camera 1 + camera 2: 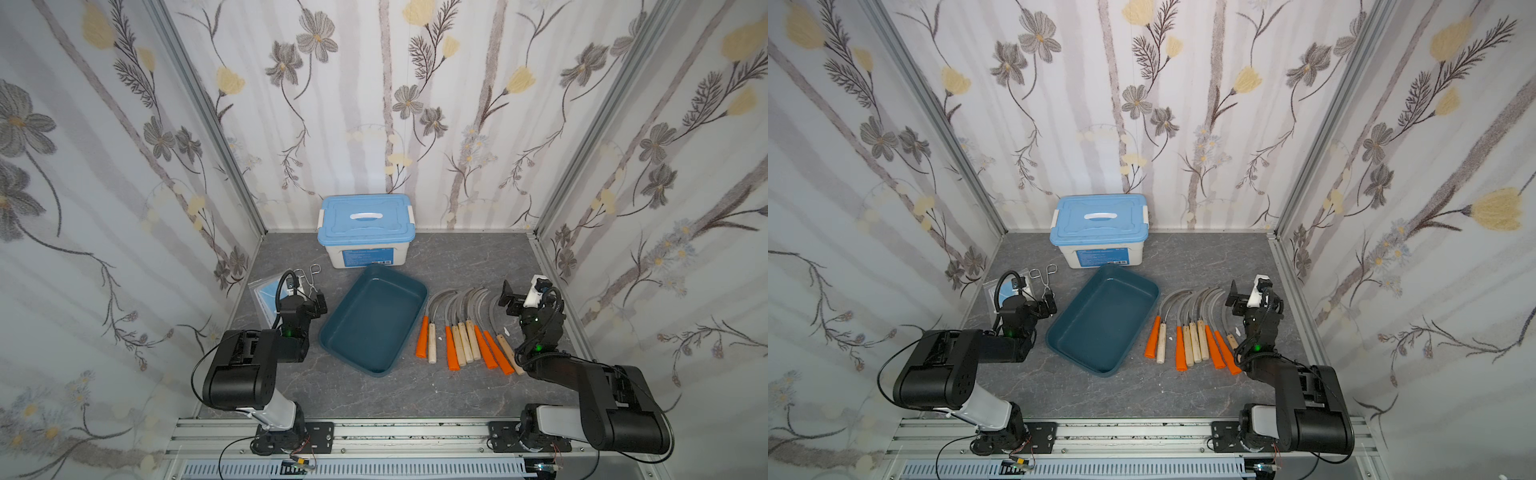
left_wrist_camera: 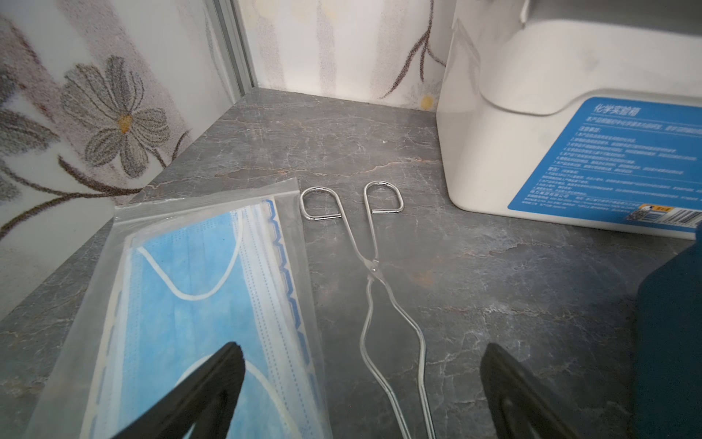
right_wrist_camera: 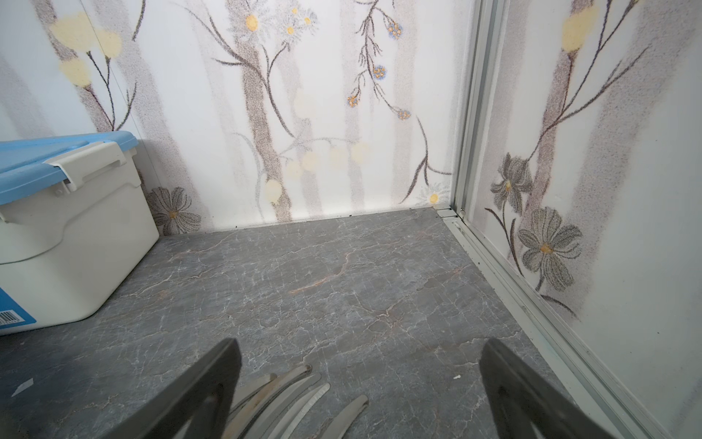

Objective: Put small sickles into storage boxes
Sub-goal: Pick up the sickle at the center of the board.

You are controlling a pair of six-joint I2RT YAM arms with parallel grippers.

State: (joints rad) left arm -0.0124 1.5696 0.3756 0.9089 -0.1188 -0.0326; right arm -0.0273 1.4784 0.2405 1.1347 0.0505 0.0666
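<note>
Right end effector [image 3: 359, 353]: jaws wide apart, nothing held, hanging over blade tips of the small sickles [image 1: 459, 345]. Left end effector [image 2: 361, 351] same deal, spread and empty above wire tongs [image 2: 370, 266] near left edge of tabletop [image 1: 415, 395]. Looks like zero progress: whole row lying toward right edge, just beside teal storage box [image 1: 374, 320], totally empty. Lidded white box [image 1: 365, 253] at back edge, shut, contents hidden.

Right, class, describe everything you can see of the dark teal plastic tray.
The dark teal rectangular plastic tray has rounded corners, low sloping walls and no lid. Smooth and empty, it lies flat, askew, on the grey marbled tabletop, left of the row of grey-bladed sickles; its far corner nears the white blue-lidded box, contact unclear.
</note>
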